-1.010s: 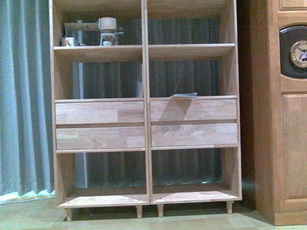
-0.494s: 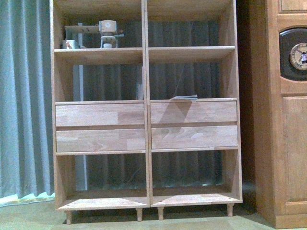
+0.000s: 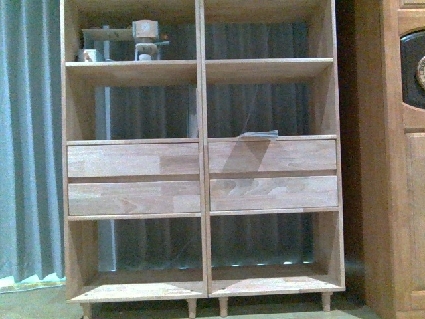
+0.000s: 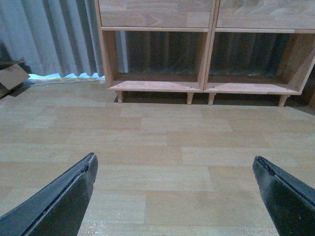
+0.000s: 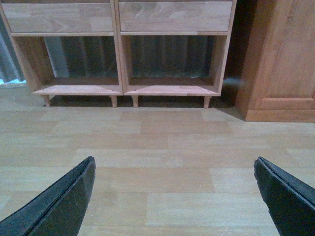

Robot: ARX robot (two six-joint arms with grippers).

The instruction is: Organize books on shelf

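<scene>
The light-wood shelf (image 3: 202, 100) fills the front view, with two columns and four drawer fronts across the middle. A thin teal-edged book (image 3: 259, 134) lies flat on the ledge above the upper right drawer. The shelf's bottom bays show in the left wrist view (image 4: 204, 59) and the right wrist view (image 5: 118, 54). My left gripper (image 4: 174, 167) is open and empty over the wood floor. My right gripper (image 5: 174, 167) is open and empty over the floor too. Neither arm shows in the front view.
A darker wooden cabinet (image 3: 398, 166) with a clock (image 3: 420, 72) stands right of the shelf, also seen in the right wrist view (image 5: 280, 59). Small wooden objects (image 3: 143, 40) sit on the upper left shelf. A grey curtain (image 3: 30, 146) hangs behind. A cardboard piece (image 4: 11, 76) lies at the floor's edge.
The front view has drawn closer to the shelf and shifted slightly right; the shelf looks larger and the clock cabinet has slid toward the right edge.
</scene>
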